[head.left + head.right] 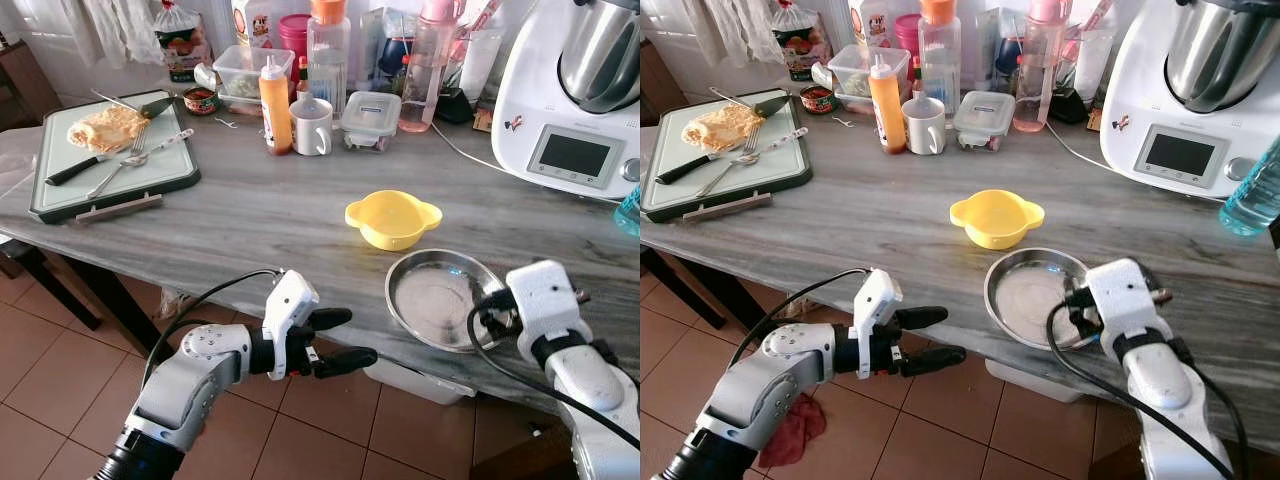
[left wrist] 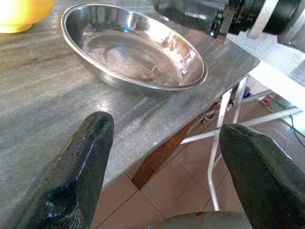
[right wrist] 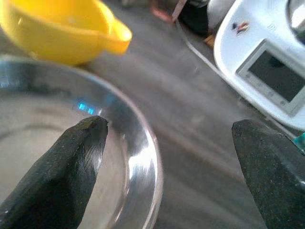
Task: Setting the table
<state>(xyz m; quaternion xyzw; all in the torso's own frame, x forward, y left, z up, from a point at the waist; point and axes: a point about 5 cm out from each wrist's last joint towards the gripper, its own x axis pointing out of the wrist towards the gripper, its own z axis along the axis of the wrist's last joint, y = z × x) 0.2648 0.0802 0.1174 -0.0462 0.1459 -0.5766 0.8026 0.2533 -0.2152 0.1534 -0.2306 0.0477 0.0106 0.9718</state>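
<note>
A shallow steel bowl sits near the front edge of the grey marble table, with a yellow two-handled bowl just behind it. My right gripper is open at the steel bowl's right rim. One finger hangs over the inside and the other over the table outside. My left gripper is open and holds nothing. It hovers in front of the table edge, over the floor, left of the steel bowl.
A green cutting board at the far left carries a fork, spoon, knife and an omelette. A white mug, orange sauce bottle, containers and bottles line the back. A white kitchen machine stands at the right.
</note>
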